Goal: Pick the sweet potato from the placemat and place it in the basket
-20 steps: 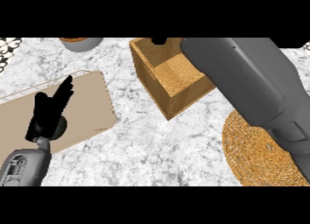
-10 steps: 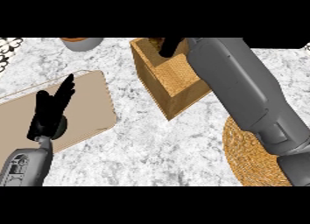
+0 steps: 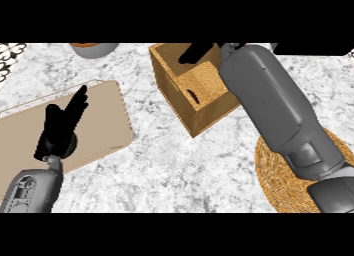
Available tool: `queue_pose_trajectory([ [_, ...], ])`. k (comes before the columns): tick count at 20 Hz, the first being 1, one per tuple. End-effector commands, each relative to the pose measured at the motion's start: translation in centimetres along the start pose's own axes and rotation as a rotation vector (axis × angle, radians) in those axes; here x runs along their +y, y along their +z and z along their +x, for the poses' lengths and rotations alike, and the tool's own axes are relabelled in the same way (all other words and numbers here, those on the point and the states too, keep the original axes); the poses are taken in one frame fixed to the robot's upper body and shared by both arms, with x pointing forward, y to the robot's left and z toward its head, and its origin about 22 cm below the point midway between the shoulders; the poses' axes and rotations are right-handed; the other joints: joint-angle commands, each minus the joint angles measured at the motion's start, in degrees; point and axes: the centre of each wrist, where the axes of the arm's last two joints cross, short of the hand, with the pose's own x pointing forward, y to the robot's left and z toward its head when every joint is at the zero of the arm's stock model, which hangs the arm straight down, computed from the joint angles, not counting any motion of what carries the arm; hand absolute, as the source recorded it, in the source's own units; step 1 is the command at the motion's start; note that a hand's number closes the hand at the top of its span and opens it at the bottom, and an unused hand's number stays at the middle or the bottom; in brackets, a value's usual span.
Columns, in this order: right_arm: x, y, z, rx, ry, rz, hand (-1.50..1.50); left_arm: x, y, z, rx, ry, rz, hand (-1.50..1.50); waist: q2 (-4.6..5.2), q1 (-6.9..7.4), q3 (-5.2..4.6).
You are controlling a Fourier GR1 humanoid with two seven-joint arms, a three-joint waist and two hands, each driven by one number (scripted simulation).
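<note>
1. the square woven wicker basket (image 3: 181,85), tan, stands on the grey-white marbled counter top (image 3: 165,165) near the far edge of the view.
2. the right grey forearm (image 3: 279,107) runs from the lower right corner up and over the basket, covering much of the basket's right side.
3. the black right hand (image 3: 197,51) shows only as a few dark fingers above the basket's open top, at the upper border of the scene; whether they are curled or straight, and whether they hold anything, cannot be told.
4. the sweet potato lies inside the basket; only a dark sliver of it is visible.
5. the round woven straw placemat (image 3: 283,180) lies at the lower right, partly covered by the right forearm; nothing shows on its visible part.
6. the flat beige rectangular board (image 3: 106,117) with rounded corners lies on the left, well apart from the basket.
7. the black left hand (image 3: 62,127) rests over that board, fingers straight and pointing up and away, holding nothing.
8. a grey round bowl with an orange-brown rim (image 3: 93,48) sits at the far edge, left of the basket.
</note>
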Motion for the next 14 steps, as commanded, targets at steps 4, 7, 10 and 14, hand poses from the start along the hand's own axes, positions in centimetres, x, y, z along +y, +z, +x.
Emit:
queue_pose_trajectory([
  [4, -2.6, -0.3, -2.1, 0.010, -0.150, -0.258, -1.50, 1.1, -0.6, 0.9, 0.004, 0.003, 0.011, 0.00, -0.16, -0.64, 0.01],
  [7, -6.0, -0.6, -2.8, 0.096, -0.219, -0.299, -1.50, 2.1, 0.1, 0.0, 0.016, 0.001, 0.022, 0.00, -0.30, -0.73, -0.01],
  [10, -8.1, 0.5, -6.4, 0.160, -0.275, -0.331, -1.50, 1.0, -0.2, -0.4, 0.013, -0.008, 0.037, 0.00, -0.50, -1.90, 0.01],
  [14, -11.5, 2.5, -12.0, 0.202, -0.289, -0.333, -1.50, -0.1, 1.5, -1.5, 0.027, 0.014, 0.025, 0.00, -0.67, -1.75, 0.03],
])
